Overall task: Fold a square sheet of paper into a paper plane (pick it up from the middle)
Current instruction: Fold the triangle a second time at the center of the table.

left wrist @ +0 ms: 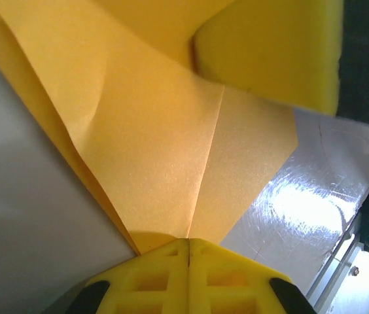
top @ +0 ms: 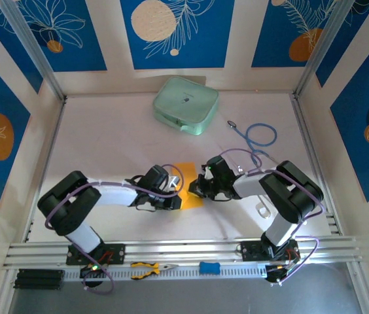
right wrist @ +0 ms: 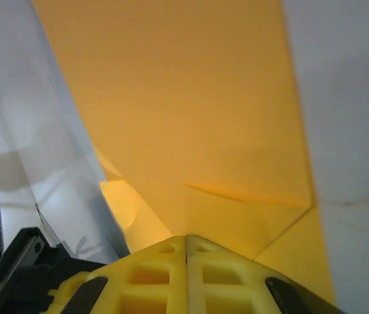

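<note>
Progress looks partial: the square sheet of paper [top: 188, 178] already carries folds, but we see no narrow dart yet, so we judge that most of the creasing is left. The sheet sits near the middle of the surface [top: 106, 131], a little toward the near side, between the two arms. It is plain orange-yellow. The left wrist view shows one straight crease and a layer doubled over along the left edge, and the right wrist view shows a turned-in corner. The left pincer [left wrist: 189, 243] is clenched on the sheet where that crease ends. The right pincer [right wrist: 186, 239] is clenched too, seemingly on the sheet's right side.
</note>
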`<state>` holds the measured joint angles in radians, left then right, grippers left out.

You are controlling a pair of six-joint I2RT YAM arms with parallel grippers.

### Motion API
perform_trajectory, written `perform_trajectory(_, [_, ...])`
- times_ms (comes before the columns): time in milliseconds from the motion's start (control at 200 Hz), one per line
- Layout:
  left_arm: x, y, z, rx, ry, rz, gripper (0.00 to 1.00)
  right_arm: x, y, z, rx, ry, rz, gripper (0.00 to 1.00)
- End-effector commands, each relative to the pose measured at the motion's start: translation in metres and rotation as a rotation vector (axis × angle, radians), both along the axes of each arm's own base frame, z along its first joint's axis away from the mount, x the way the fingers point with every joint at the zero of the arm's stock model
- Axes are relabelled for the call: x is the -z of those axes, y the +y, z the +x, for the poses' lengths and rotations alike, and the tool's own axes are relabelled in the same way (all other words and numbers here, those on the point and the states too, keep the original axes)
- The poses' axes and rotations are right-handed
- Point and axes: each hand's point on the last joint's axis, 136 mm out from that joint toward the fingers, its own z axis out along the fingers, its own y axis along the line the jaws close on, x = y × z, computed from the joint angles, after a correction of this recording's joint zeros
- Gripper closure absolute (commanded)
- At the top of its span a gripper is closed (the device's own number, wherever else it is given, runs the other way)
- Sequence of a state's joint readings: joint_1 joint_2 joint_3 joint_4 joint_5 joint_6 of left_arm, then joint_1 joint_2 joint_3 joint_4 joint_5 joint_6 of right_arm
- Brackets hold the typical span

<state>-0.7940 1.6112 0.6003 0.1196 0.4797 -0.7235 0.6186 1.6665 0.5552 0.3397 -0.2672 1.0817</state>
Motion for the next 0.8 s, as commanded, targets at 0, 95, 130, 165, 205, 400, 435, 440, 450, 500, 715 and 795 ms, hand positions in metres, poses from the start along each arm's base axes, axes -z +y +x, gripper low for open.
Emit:
perform_trajectory(0, [0.031,0.024,-0.018,0.012,0.076,0.124,1.0,0.013,-0.021,0.013,0.076,0.026,-0.071,0.94])
perform_trajectory(95, [0.031,0.024,-0.017,0.011,0.076,0.124,1.0,0.015,-0.033,0.021,0.121,0.039,-0.088,0.94])
perform_trajectory(130, [0.031,0.024,-0.017,0.012,0.077,0.124,1.0,0.016,-0.037,0.023,0.135,0.041,-0.092,0.94])
perform_trajectory(165, [0.031,0.024,-0.017,0.011,0.076,0.124,1.0,0.015,-0.04,0.026,0.148,0.04,-0.092,0.94])
perform_trajectory(205, [0.031,0.023,-0.017,0.012,0.076,0.122,1.0,0.014,-0.044,0.028,0.158,0.039,-0.094,0.94])
perform_trajectory(400, [0.029,0.023,-0.017,0.013,0.073,0.119,1.0,-0.001,-0.054,0.04,0.181,0.009,-0.117,0.93])
perform_trajectory(435, [0.029,0.023,-0.017,0.014,0.074,0.117,1.0,-0.006,-0.055,0.04,0.18,-0.001,-0.115,0.93])
perform_trajectory(440, [0.029,0.022,-0.017,0.013,0.073,0.115,1.0,-0.007,-0.055,0.041,0.18,-0.002,-0.114,0.92])
perform_trajectory(450, [0.029,0.022,-0.017,0.015,0.073,0.114,1.0,-0.008,-0.054,0.041,0.177,-0.006,-0.112,0.92])
perform_trajectory(500, [0.027,0.021,-0.017,0.017,0.07,0.106,1.0,-0.017,-0.052,0.041,0.164,-0.029,-0.102,0.91])
perform_trajectory(715, [0.019,0.016,-0.015,0.018,0.063,0.074,1.0,-0.038,-0.054,0.024,0.144,-0.071,-0.106,0.89])
perform_trajectory(795, [0.008,0.012,-0.013,0.016,0.047,0.042,0.98,-0.039,-0.054,0.012,0.135,-0.07,-0.097,0.88])
